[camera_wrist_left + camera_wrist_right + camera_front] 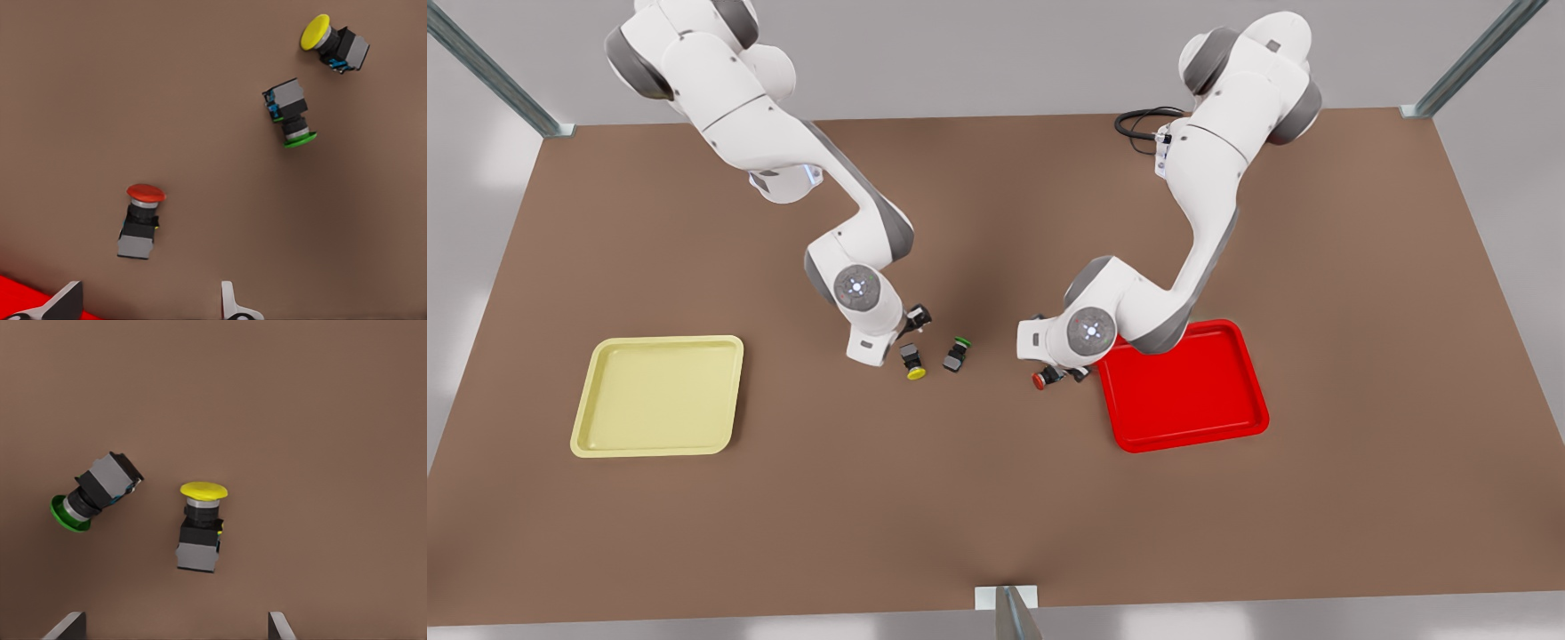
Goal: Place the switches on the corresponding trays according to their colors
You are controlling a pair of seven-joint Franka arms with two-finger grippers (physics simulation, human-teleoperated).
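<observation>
Three small push-button switches lie on their sides on the brown tabletop (996, 498). The yellow switch (912, 362) rests near the middle, well apart from the pale yellow tray (596, 418) at the front view's left. The red switch (1047, 377) lies just beside the red tray (1254, 427), outside its rim. Between them, close to the yellow one, lies a green-capped switch (957, 354), which has no matching tray.

The right hand (175, 628) hangs over the yellow switch with its fingers spread wide apart and nothing held between them. The left hand (145, 301) is poised above the red switch, its fingers likewise parted and empty, with a corner of the red tray seen beside one finger.

Each switch is judged to be light, rigid and hard-shelled, so little squeezing force should be needed. The blocky grey-black body offers flat, parallel sides and is the better place to be gripped; the rounded, glossy cap would probably slip. Since each piece is tiny and lies tilted, it could be nudged or rolled if the fingers are closed off-centre.
</observation>
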